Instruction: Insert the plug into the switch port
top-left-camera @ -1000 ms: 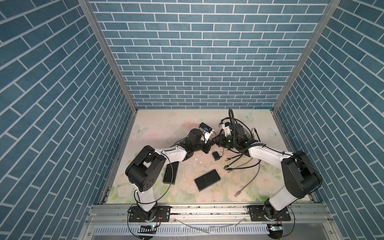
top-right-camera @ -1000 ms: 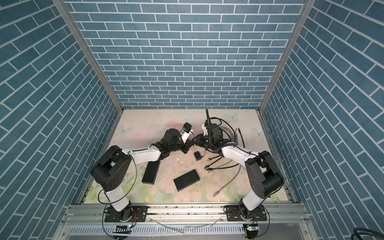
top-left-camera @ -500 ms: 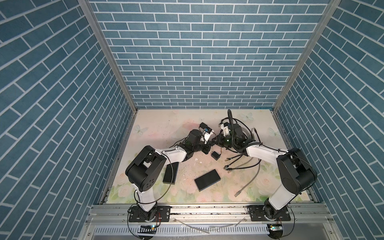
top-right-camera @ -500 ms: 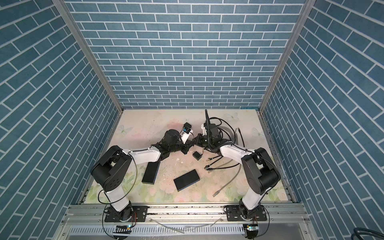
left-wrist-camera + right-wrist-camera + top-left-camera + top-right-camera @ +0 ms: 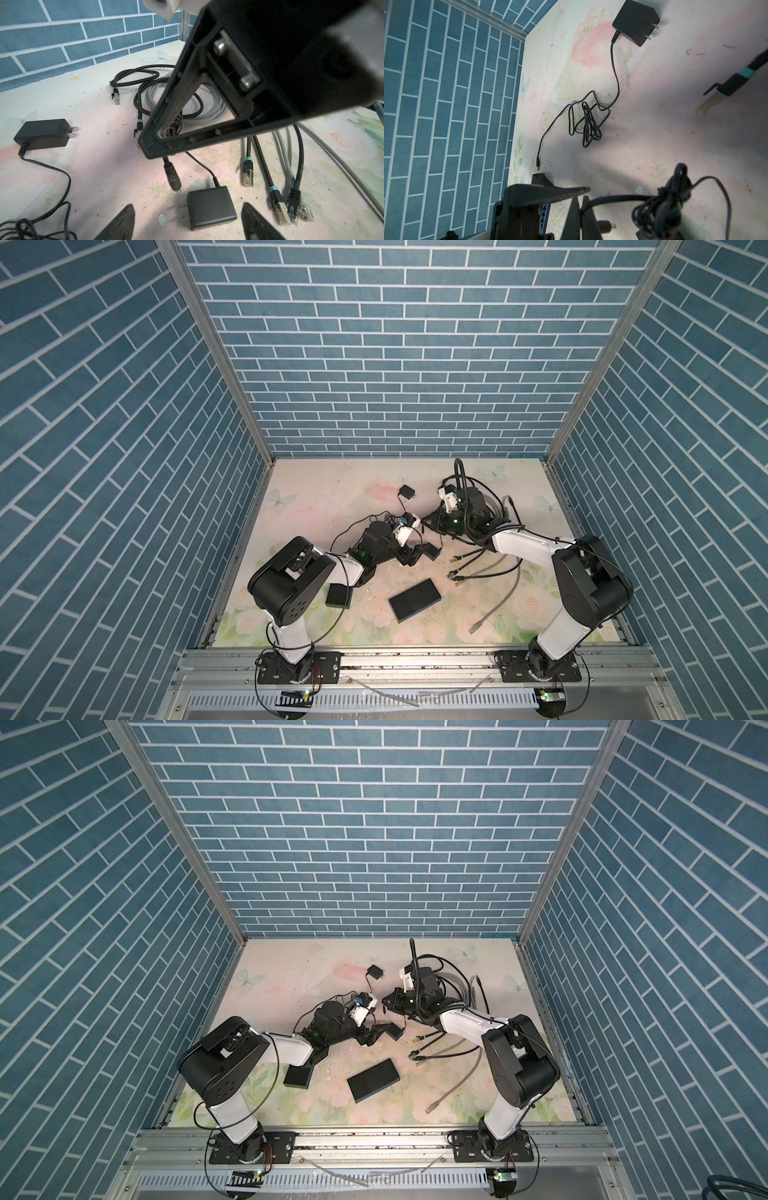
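Observation:
The plug (image 5: 605, 225) is a small black barrel on a thin black cord, and my right gripper (image 5: 580, 211) is shut on its rear end above the mat. In the left wrist view the plug (image 5: 173, 178) hangs tip down from that gripper. Its cord runs to a black adapter (image 5: 211, 207) lying on the mat between the fingers of my left gripper (image 5: 188, 222), which is open and touches nothing. A black switch (image 5: 543, 209) shows blue ports past the left arm. In both top views the grippers (image 5: 419, 555) (image 5: 424, 524) meet mid-table.
A second adapter (image 5: 406, 492) with a tangled cord lies further back. Ethernet cables (image 5: 478, 568) fan out on the right, with coils (image 5: 207, 110) behind. One flat black switch (image 5: 414, 600) sits at the front centre, another (image 5: 338, 595) by the left arm.
My right gripper has closed on the plug. My left gripper, shut before, has opened wide. My right arm has stayed almost where it was, and my left has moved a little toward the front.

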Robot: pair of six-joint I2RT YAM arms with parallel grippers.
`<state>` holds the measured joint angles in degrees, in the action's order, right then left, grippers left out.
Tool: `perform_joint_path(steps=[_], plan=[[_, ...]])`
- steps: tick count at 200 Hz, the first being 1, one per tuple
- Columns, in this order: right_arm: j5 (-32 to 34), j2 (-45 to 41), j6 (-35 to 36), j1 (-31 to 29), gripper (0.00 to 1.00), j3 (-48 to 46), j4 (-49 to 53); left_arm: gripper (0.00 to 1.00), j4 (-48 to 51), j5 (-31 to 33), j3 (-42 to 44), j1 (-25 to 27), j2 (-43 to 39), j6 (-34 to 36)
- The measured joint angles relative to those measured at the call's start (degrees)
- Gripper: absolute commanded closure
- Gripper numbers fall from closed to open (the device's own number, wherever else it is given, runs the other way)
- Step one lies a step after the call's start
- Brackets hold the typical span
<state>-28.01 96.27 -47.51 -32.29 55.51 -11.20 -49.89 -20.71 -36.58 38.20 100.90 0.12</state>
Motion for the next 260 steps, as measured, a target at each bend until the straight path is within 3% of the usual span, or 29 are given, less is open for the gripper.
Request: perform_joint_path(steps=[41,75,137,190,225,260], plan=[[-2.5,-0.1,1.0,0.1,1.00,0.0,0.0,0.02,-7.5,0.4,0.5,0.1,0.0,-0.3],[-4.1,-0.6,1.1,0.1,1.00,0.0,-0.1,0.20,-11.5,0.3,1.5,0.1,0.1,0.3],[-5.7,-2.2,1.1,0.2,1.00,0.0,-0.7,0.32,-11.6,1.3,1.5,0.6,1.9,1.2],[-5.9,-3.8,1.0,0.4,1.00,0.0,-1.3,0.49,-11.8,3.8,1.4,0.8,3.9,1.1],[-5.9,-3.8,1.0,0.4,1.00,0.0,-1.3,0.52,-15.7,5.2,1.5,0.8,4.8,1.1],[-5.9,-3.8,1.0,0.5,1.00,0.0,-1.4,0.64,-19.0,5.0,1.9,0.8,5.8,0.7]])
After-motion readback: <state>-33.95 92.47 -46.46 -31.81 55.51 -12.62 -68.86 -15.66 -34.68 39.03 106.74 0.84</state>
